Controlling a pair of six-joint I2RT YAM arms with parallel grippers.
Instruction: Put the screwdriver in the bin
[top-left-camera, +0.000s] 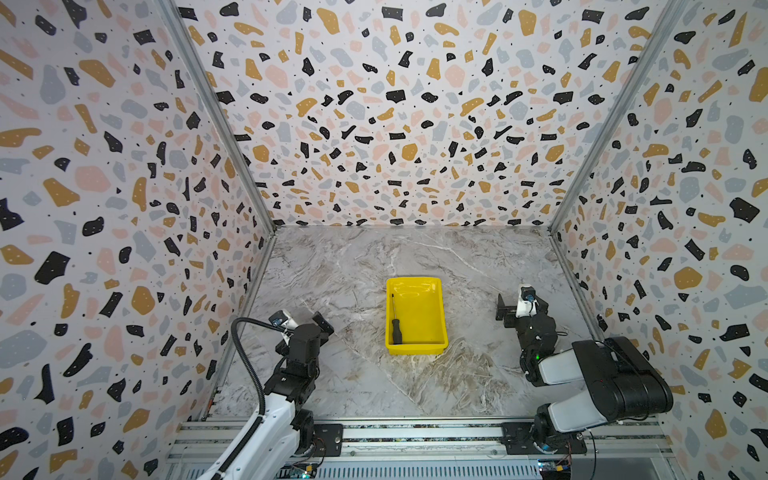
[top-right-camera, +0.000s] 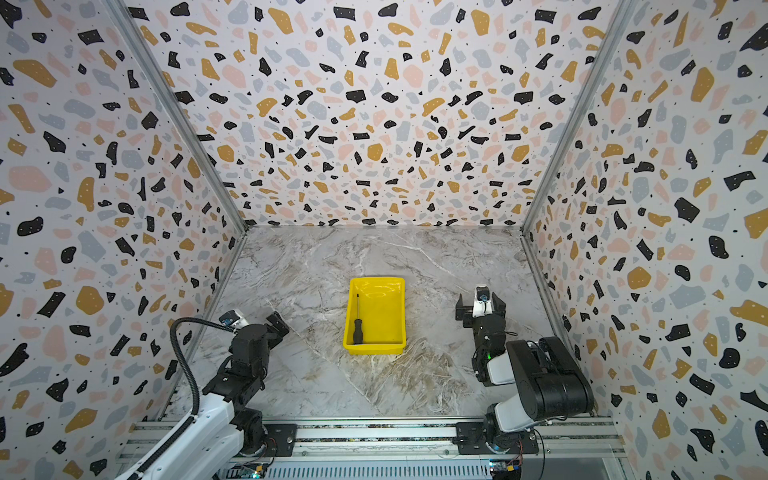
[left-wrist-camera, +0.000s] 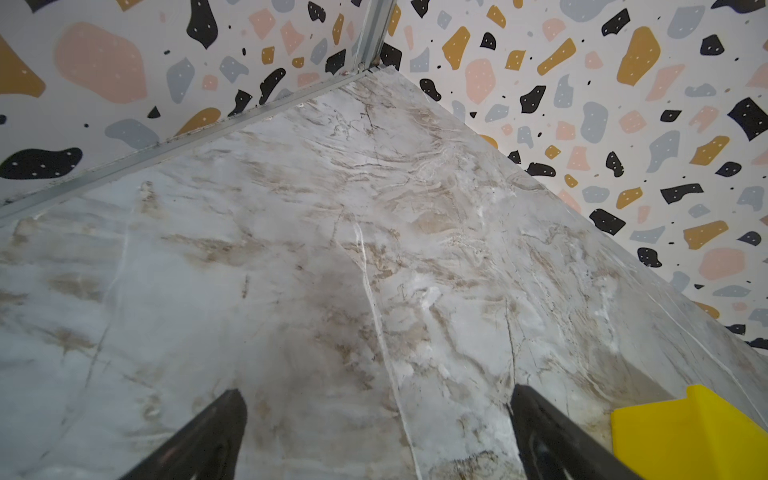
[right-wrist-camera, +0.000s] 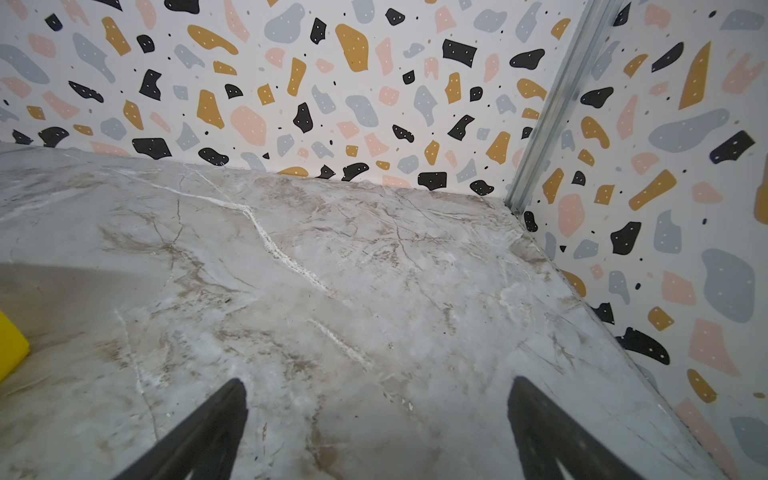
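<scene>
Both top views: the screwdriver (top-left-camera: 395, 321) is seen laid inside the yellow bin (top-left-camera: 424, 316), along its left wall (handle toward the arms). The left fingers (left-wrist-camera: 216, 436) and right fingers (right-wrist-camera: 216, 428) are spread, empty, over bare counter (top-left-camera: 353, 270); the task is judged complete.

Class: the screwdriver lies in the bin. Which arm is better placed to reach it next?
Probably left. The screwdriver lies along the left wall of the bin, nearer the open left gripper; the right gripper is farther.
</scene>
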